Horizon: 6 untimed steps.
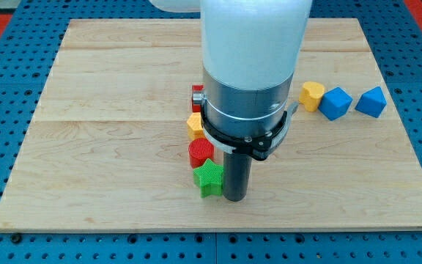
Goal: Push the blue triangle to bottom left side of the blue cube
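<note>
The blue triangle [371,101] lies at the view's right, near the board's right edge. The blue cube [335,103] sits just left of it, close by. My tip [234,199] is on the board at the lower middle, far to the left of both blue blocks. It stands right next to the green star [209,178], on the star's right side. The arm's wide body hides the board behind it.
A yellow block [312,95] sits against the blue cube's left side. A red cylinder [201,152], a yellow block [195,125] and a partly hidden red block [197,92] stand in a column above the green star, left of the arm. The wooden board [86,147] lies on a blue pegboard.
</note>
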### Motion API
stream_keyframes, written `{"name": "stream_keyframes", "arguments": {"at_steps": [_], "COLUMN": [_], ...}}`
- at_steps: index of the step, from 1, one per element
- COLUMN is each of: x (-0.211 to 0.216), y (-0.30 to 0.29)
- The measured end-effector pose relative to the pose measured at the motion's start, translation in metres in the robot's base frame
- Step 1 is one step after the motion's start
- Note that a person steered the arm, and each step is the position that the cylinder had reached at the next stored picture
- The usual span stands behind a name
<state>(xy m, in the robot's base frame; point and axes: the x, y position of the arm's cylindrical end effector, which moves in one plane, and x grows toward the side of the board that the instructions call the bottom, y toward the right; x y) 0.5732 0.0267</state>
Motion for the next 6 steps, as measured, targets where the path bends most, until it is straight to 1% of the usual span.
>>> {"name": "stream_keyframes", "arguments": {"at_steps": [1, 2, 3, 4, 5, 6], "x": [0.000, -0.006, -0.078, -0.068, -0.029, -0.049], "y": [0.000, 0.040, 0.096, 0.110, 0.193, 0.263]}}
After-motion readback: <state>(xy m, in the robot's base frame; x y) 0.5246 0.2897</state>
